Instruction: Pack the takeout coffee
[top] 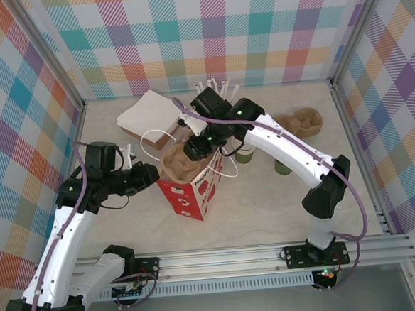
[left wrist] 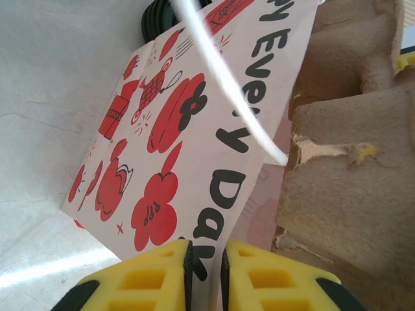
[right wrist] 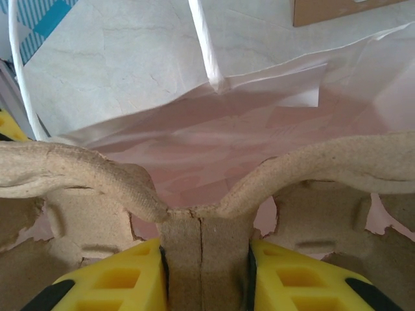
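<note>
Two green takeout coffee cups (top: 244, 154) (top: 282, 167) stand on the table right of centre, partly hidden behind my right arm. I cannot make out their lids. A red-and-white paper bag (top: 194, 193) (left wrist: 175, 129) stands open at centre. My left gripper (top: 154, 177) (left wrist: 206, 249) is closing on the bag's upper edge. My right gripper (top: 196, 150) (right wrist: 204, 249) is shut on the middle ridge of a brown pulp carrier (top: 183, 161) (right wrist: 84, 168) (left wrist: 350, 175). It holds the carrier over the bag's mouth, with the pink inside of the bag (right wrist: 214, 142) just below.
The bag's white handle loops (top: 153, 141) (right wrist: 204, 45) stick up beside the carrier. A second pulp carrier (top: 301, 124) lies at the back right. Flat white paper bags (top: 147, 113) lie at the back left. White sticks (top: 213, 87) rise behind my right arm. Checked walls enclose the table.
</note>
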You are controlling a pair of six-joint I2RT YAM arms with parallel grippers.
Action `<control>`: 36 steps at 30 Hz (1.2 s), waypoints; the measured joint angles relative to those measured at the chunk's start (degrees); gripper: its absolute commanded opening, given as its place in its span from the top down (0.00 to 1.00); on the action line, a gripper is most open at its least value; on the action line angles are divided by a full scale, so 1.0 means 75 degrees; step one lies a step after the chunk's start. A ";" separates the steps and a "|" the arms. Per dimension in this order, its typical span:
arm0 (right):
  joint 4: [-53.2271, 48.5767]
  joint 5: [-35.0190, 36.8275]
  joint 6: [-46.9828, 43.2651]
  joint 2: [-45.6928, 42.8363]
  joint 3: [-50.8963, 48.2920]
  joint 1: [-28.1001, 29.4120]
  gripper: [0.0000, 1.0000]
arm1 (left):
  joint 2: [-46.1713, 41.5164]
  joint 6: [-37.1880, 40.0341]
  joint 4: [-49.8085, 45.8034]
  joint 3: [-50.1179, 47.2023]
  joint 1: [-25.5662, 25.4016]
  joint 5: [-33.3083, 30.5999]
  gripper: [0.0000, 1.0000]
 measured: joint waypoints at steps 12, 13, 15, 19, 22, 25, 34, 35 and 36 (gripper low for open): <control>-0.0169 0.0417 -0.0216 0.0000 0.0006 0.0055 0.70 | -0.0038 0.0000 0.0050 0.0017 -0.0198 -0.0017 0.91; -0.0219 0.0420 -0.0289 0.0000 0.0009 0.0087 0.70 | -0.0035 0.0003 0.0050 0.0026 -0.0227 -0.0044 0.92; -0.0323 0.0417 -0.0414 0.0000 0.0012 0.0146 0.70 | -0.0035 0.0003 0.0047 0.0052 -0.0280 -0.0093 0.93; -0.0583 0.0425 -0.0729 0.0000 0.0015 0.0294 0.70 | 0.0029 0.0003 0.0032 0.0181 -0.0344 -0.0172 0.95; -0.0764 0.0455 -0.0921 0.0000 0.0015 0.0443 0.70 | 0.0090 0.0003 0.0017 0.0289 -0.0391 -0.0236 0.95; -0.1005 0.0516 -0.1005 0.0047 0.0061 0.0536 0.70 | 0.0125 0.0003 0.0003 0.0382 -0.0446 -0.0291 0.95; -0.1533 0.0912 -0.1058 0.0667 0.0609 0.0583 0.70 | 0.0128 -0.0009 -0.0015 0.0437 -0.0679 -0.0405 0.95; -0.1597 0.0921 -0.1058 0.0720 0.0662 0.0583 0.70 | 0.0128 -0.0020 -0.0015 0.0437 -0.0688 -0.0408 0.95; -0.1649 0.0941 -0.1058 0.0781 0.0720 0.0583 0.70 | 0.0128 -0.0029 -0.0015 0.0437 -0.0694 -0.0428 0.95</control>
